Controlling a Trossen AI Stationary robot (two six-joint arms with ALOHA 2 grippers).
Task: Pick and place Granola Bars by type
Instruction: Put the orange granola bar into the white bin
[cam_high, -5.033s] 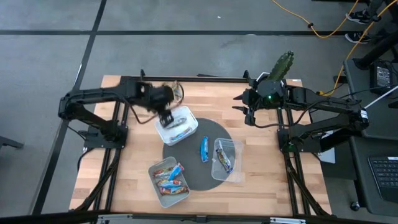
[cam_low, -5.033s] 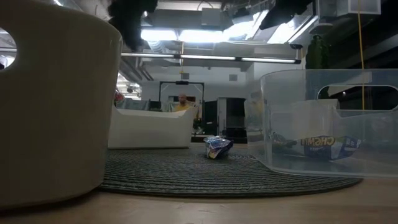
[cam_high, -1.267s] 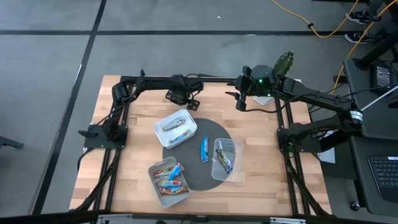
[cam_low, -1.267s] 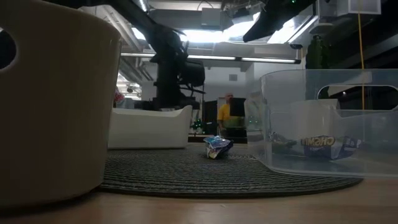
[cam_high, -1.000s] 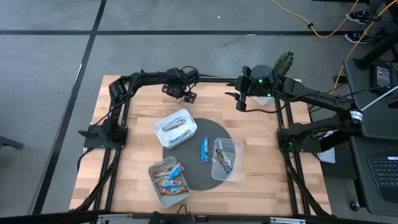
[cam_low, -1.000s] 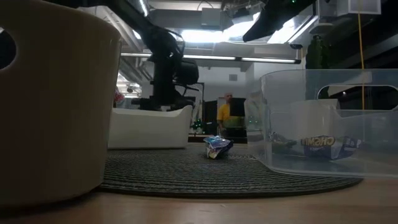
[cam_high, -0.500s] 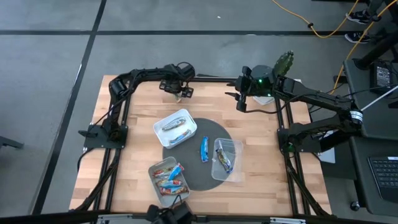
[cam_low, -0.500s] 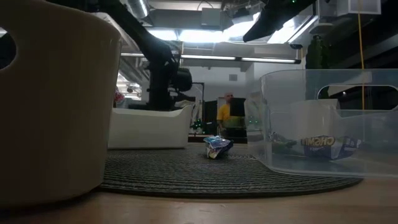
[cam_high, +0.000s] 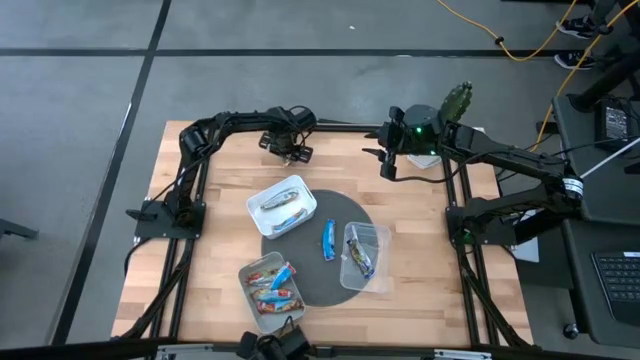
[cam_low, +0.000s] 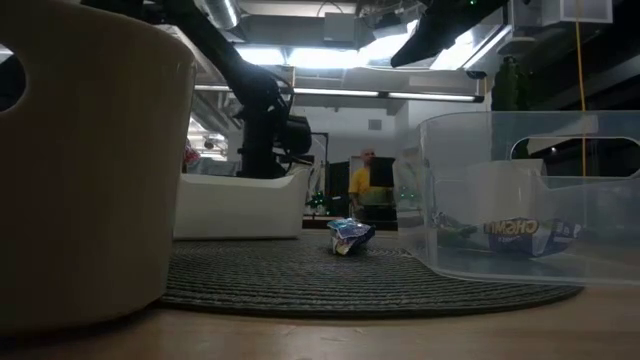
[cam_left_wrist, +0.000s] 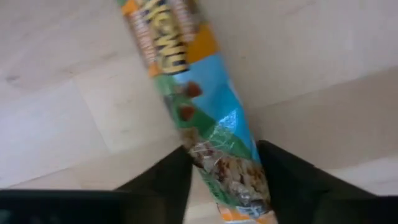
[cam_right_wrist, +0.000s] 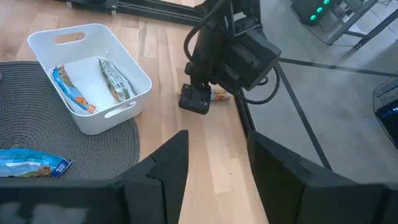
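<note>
Item: bar (cam_left_wrist: 205, 134) on worktop (cam_high: 200, 240) far edge | My left claw (cam_high: 290, 152): over it, fingers astride, not yet clenched | Bar's long axis runs forward between fingers | Right claw (cam_high: 390, 165): farther, part open, empty.

Looking straight down from above in the high view, taking in the whole wooden table (cam_high: 220, 240) and both arms. Set at table-top height in the low view, facing level across the round mat (cam_low: 340, 275) into the room behind, very close to a grey tub (cam_low: 85, 170) filling the frame's left and a clear tub (cam_low: 520, 195) at right. Mounted on the left wrist, pressed close to the wood, with a wrapped bar (cam_left_wrist: 205, 118) filling the frame's centre. Mounted on the right wrist, higher and farther back, looking across the table toward the far white tub (cam_right_wrist: 93, 78) at upper left. Shared by the right wrist and high views: that tub, the mat and the left gripper (cam_right_wrist: 202, 99).
</note>
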